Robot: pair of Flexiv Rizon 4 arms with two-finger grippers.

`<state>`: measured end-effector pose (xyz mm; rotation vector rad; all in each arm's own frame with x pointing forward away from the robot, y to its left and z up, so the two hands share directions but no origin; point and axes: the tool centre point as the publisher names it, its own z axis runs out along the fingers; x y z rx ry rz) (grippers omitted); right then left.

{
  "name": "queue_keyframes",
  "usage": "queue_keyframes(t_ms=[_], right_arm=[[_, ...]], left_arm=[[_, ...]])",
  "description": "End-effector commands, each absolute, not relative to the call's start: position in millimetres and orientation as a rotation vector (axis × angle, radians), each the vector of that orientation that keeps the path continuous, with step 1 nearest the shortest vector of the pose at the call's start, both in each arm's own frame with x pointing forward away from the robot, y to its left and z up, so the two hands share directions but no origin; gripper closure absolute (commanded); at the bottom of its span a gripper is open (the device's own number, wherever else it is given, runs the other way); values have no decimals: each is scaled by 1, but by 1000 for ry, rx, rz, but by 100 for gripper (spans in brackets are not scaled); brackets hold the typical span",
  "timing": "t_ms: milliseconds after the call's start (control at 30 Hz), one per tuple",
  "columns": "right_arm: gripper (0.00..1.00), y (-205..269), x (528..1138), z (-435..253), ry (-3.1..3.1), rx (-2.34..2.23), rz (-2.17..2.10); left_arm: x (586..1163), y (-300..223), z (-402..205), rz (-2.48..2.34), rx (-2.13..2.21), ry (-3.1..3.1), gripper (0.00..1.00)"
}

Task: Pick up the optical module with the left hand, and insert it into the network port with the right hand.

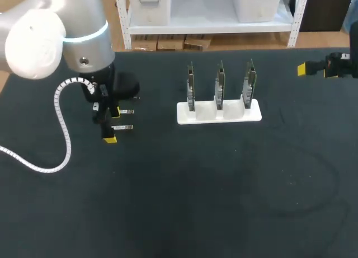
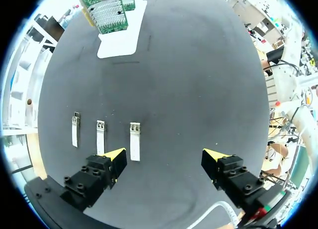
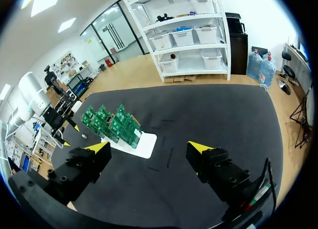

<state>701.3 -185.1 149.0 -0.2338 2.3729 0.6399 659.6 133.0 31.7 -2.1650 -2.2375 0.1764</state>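
Three small silver optical modules lie side by side on the black table; in the left wrist view they are the nearest module (image 2: 134,141), the middle module (image 2: 101,137) and the outer module (image 2: 75,129). My left gripper (image 2: 166,159) hangs open above them, with the nearest module just ahead of one finger (image 2: 115,159). The head view shows two modules (image 1: 127,111) (image 1: 122,127) beside my left gripper (image 1: 112,125). Three green network boards (image 1: 219,84) stand upright in a white holder (image 1: 254,113). My right gripper (image 1: 316,70) is open and empty at the far right; its wrist view shows the boards (image 3: 112,122) well ahead of it.
The black table (image 1: 224,191) stretches wide in front of the holder and between the two arms. A white coiled cable (image 1: 64,129) hangs from my left arm over the table's left side.
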Motion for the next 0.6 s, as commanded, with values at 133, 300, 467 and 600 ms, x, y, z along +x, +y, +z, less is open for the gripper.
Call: queue_keyframes(t_ms=[133, 300, 467, 600], right_arm=[[0, -185, 700, 150, 2375, -230, 633], [0, -185, 700, 150, 2375, -230, 633], [0, -185, 700, 150, 2375, -230, 633], [0, -185, 700, 150, 2375, -230, 633]], left_arm=[[670, 128, 26, 221, -2133, -2207, 0], [666, 128, 22, 206, -2089, -2218, 0], [661, 131, 17, 211, -2064, -2245, 0], [661, 133, 14, 211, -2053, -2264, 0]])
